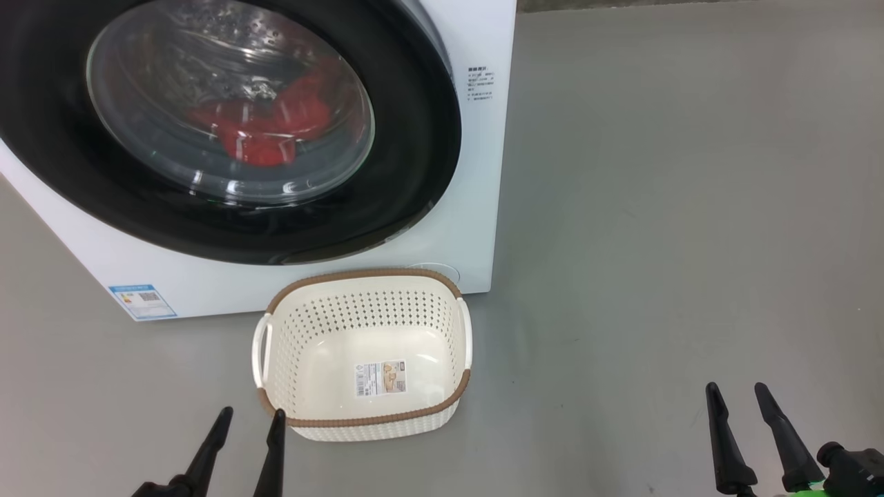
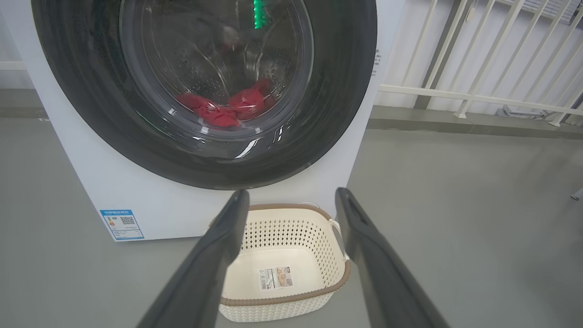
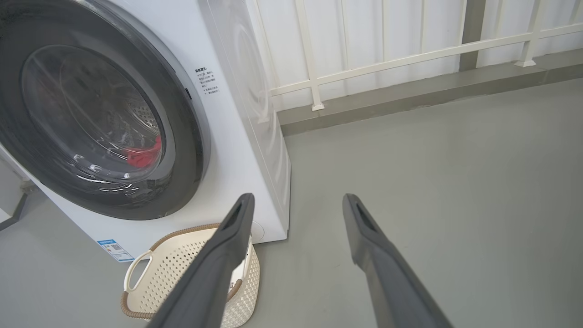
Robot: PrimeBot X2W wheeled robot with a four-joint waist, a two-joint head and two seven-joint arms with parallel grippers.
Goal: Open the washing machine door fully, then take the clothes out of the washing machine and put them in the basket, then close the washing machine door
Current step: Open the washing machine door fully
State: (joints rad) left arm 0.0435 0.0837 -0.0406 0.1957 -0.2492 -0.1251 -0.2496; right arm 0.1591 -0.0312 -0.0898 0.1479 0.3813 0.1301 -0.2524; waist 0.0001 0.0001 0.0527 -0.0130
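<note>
**Door Shut, Red Clothes Inside**

The big white box-shaped washing machine (image 1: 459, 235) stands on the smooth grey floor (image 1: 690, 207). Its large round door with the wide shiny black rim and clear glass bowl (image 1: 414, 172) is shut flat against the front. The top and left of the door are cut off in the head view.

The soft bright red clothes (image 1: 269, 131) lie low in the steel drum, behind the glass. Shine on the glass makes their shape hard to make out.

The small cream plastic basket with holes in its sides and a brown rim (image 1: 366, 276) sits on the floor just in front of the machine, below the door. A small paper sticker (image 1: 380, 378) lies in its bottom.

The left gripper (image 1: 252, 411) hangs beside the basket's near corner, its two dark fingers apart and holding nothing. In the left wrist view they hide parts of the basket.

The right gripper (image 1: 736, 386) is well off to the right over bare floor, fingers apart too, holding nothing.

The printed words (image 1: 481, 84) and the little blue label (image 1: 141, 301) on the machine are too small to read.
</note>
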